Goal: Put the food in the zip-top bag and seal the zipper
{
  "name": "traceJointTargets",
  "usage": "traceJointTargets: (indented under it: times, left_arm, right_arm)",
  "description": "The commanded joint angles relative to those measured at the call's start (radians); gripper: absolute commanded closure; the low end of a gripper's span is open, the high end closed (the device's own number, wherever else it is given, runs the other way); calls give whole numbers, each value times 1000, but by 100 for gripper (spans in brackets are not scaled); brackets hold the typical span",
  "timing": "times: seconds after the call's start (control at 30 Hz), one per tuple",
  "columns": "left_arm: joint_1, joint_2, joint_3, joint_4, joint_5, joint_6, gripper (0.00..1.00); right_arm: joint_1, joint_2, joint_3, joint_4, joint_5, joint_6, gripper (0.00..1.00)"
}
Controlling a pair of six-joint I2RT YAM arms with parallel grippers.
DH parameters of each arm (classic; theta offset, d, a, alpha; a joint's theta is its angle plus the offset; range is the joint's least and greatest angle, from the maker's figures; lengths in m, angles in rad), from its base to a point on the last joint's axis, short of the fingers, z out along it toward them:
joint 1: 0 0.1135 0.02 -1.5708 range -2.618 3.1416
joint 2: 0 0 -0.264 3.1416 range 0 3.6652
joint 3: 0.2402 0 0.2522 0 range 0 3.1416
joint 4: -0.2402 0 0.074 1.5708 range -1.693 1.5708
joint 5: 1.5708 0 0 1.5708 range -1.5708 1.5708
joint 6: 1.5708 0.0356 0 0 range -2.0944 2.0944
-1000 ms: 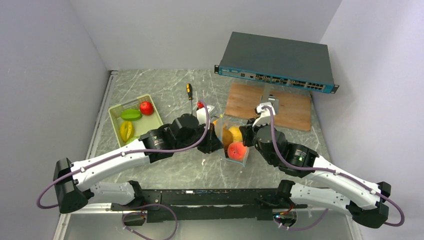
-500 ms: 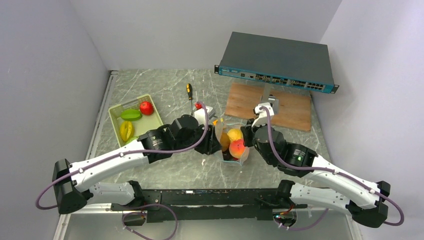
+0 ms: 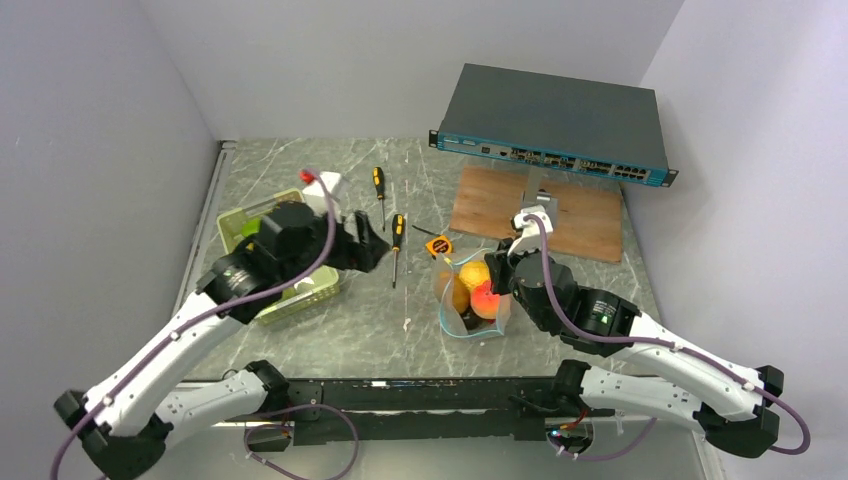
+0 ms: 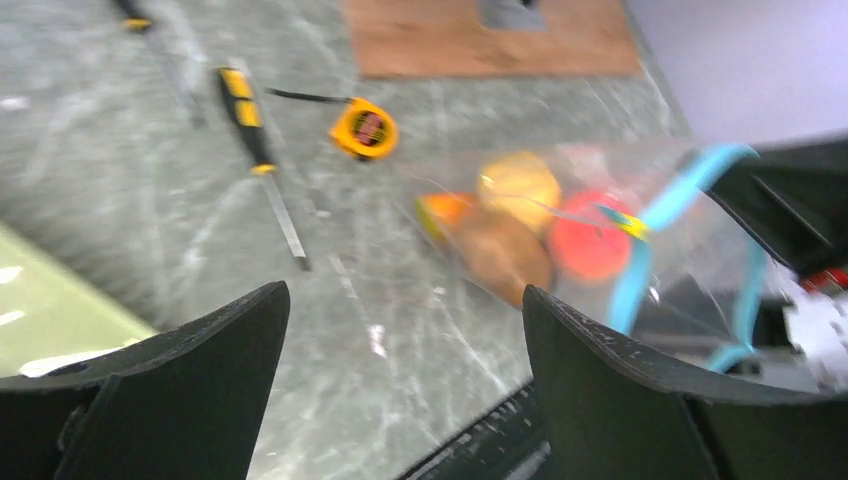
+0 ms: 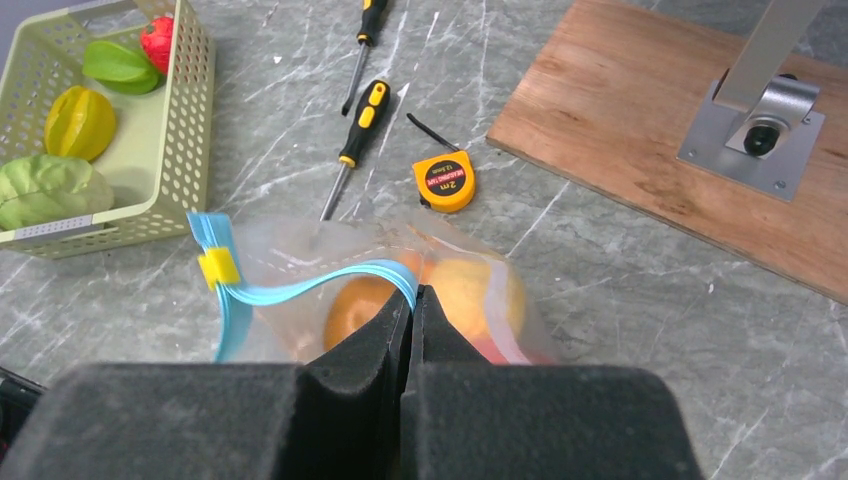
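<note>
Tool, left (image 3: 368, 246): fingers spread wide apart with nothing between them; left of centre in the overhead view, just right of the tray, well apart from the bag.
Tool, right (image 5: 410, 296): fingers pressed together, clamped on the mouth edge of the zip-top bag (image 5: 300, 255), where the teal strip runs in between the pads.
Zip-top bag: centre of the overhead view, below the tape measure.
Zipper (image 5: 320, 291): unsealed, its two teal strips parted in the left wrist view; yellow slider (image 5: 217, 268) at the strip's left end.
Food in bag: yellow fruit (image 4: 517, 185), red fruit (image 4: 590, 245) and brownish-orange fruit (image 4: 505, 260), touching one another.
Food in tray: red fruit (image 5: 157, 40), green fruit (image 5: 120, 62), yellow star fruit (image 5: 80, 122) and pale green leafy piece (image 5: 50, 190) in the perforated green tray (image 5: 190, 95), upper left of the right wrist view.
Desk (image 3: 380, 330): grey marbled; tape measure (image 5: 445, 180) and two screwdrivers (image 5: 360, 125) above the bag; wooden board (image 5: 640, 140) at upper right.
</note>
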Motion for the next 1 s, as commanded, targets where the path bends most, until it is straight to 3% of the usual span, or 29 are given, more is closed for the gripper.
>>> traceJointTargets:
  times: [0.0,0.07,0.33,0.6,0.7,0.97]
  left_arm:
    - [206,-58,-25,-118,-18,107,7]
    - [310,-45,-27,-152,-48,167,2]
    - [670,179,72,-242,-100,370,2]
    - [766,581,339,-409,-257,444,1]
    - [788,667,385,-412,-304,464,0]
    - [848,771,308,-320,-279,472,6]
  right_arm:
    - [4,-21,3,48,25,-15,100]
    - [5,-24,4,47,23,-18,100]
    - [4,-50,-1,38,4,-25,100]
    - [4,-51,13,23,-8,-14,100]
    - [4,-59,9,21,-7,-12,100]
    - [4,-64,4,21,-8,-10,100]
